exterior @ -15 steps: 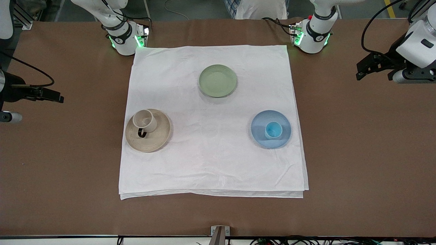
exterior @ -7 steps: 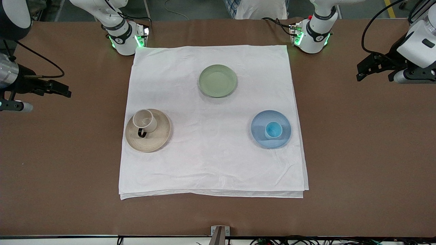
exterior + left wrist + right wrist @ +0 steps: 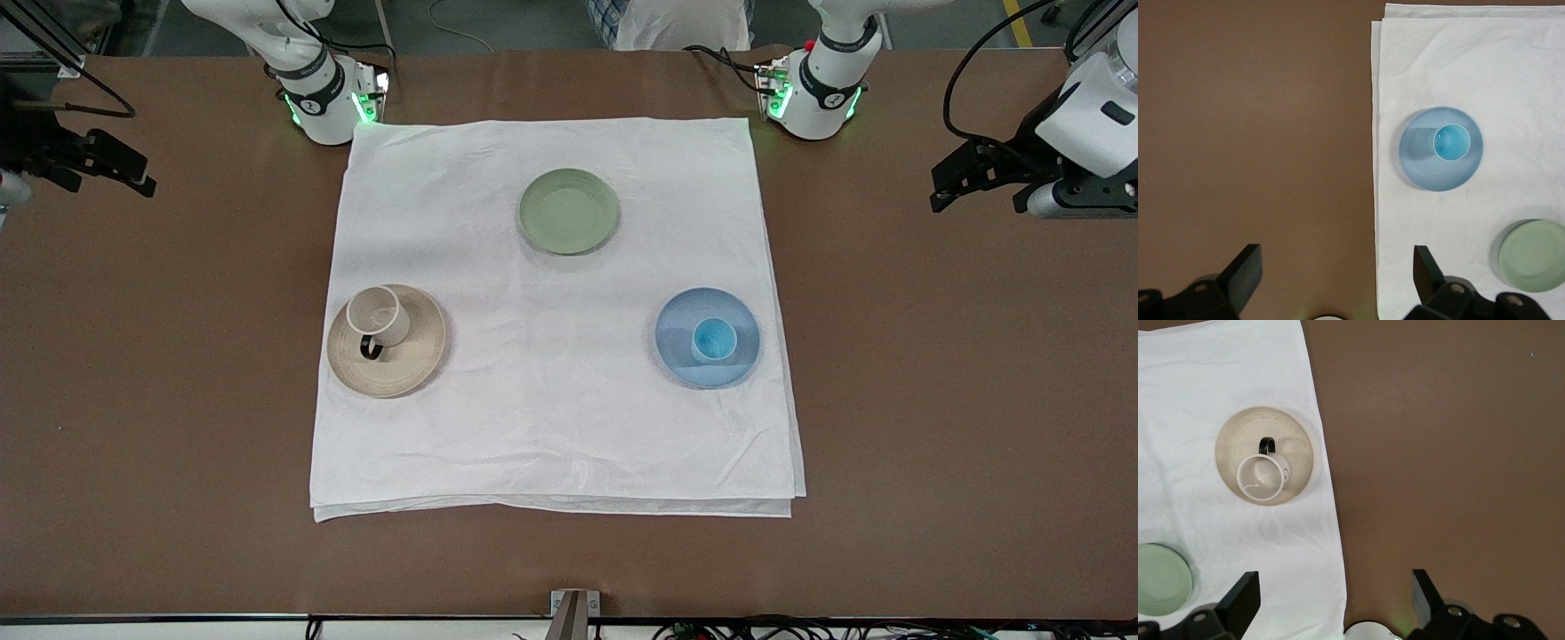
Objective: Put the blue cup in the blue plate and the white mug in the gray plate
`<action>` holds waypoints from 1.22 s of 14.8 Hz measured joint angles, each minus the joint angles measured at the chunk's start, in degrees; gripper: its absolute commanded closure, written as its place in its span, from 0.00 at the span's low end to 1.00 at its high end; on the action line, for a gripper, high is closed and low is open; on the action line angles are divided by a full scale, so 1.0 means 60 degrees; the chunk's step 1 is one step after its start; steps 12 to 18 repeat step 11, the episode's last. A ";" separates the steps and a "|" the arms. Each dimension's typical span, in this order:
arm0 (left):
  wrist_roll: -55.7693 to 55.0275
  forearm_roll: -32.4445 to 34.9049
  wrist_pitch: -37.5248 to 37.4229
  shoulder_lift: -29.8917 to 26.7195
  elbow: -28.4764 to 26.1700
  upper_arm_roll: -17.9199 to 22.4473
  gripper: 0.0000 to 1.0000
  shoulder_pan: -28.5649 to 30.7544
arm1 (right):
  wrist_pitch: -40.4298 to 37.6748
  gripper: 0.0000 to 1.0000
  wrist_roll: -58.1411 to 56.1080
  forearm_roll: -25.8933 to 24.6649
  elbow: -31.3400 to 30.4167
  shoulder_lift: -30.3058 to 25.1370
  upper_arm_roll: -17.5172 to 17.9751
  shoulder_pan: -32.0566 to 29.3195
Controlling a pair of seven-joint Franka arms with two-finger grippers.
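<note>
The blue cup [image 3: 713,340] stands upright in the blue plate [image 3: 679,313] on the white cloth; both show in the left wrist view, cup [image 3: 1452,143] in plate [image 3: 1418,160]. The white mug [image 3: 378,316] with its dark handle stands in the gray plate [image 3: 418,360]; both show in the right wrist view, mug [image 3: 1262,477] in plate [image 3: 1231,440]. My left gripper [image 3: 956,182] [image 3: 1337,267] is open and empty, high over bare table at the left arm's end. My right gripper [image 3: 120,169] [image 3: 1336,590] is open and empty, high over the right arm's end.
A pale green plate [image 3: 568,211] lies empty on the white cloth [image 3: 551,427], nearer the robot bases than the other plates. Bare brown table [image 3: 933,400] surrounds the cloth. The arm bases [image 3: 324,98] stand at the cloth's corners.
My right gripper has moved up and toward the robots' edge of the table, away from the gray plate. The left arm, the cups and the plates have not moved.
</note>
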 measured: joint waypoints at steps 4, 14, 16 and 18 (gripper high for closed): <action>0.0148 0.0000 0.0000 0.0020 -0.0002 0.0000 0.00 0.0000 | -0.0009 0.00 0.0000 0.0000 -0.0083 -0.0224 -0.0006 0.0000; 0.0148 0.0000 0.0038 0.0043 0.0003 0.0000 0.00 0.0000 | 0.0074 0.00 -0.0144 0.0003 -0.0184 -0.0223 0.0004 0.0000; 0.0148 0.0000 0.0038 0.0043 0.0003 0.0000 0.00 0.0000 | 0.0074 0.00 -0.0144 0.0003 -0.0184 -0.0223 0.0004 0.0000; 0.0148 0.0000 0.0038 0.0043 0.0003 0.0000 0.00 0.0000 | 0.0074 0.00 -0.0144 0.0003 -0.0184 -0.0223 0.0004 0.0000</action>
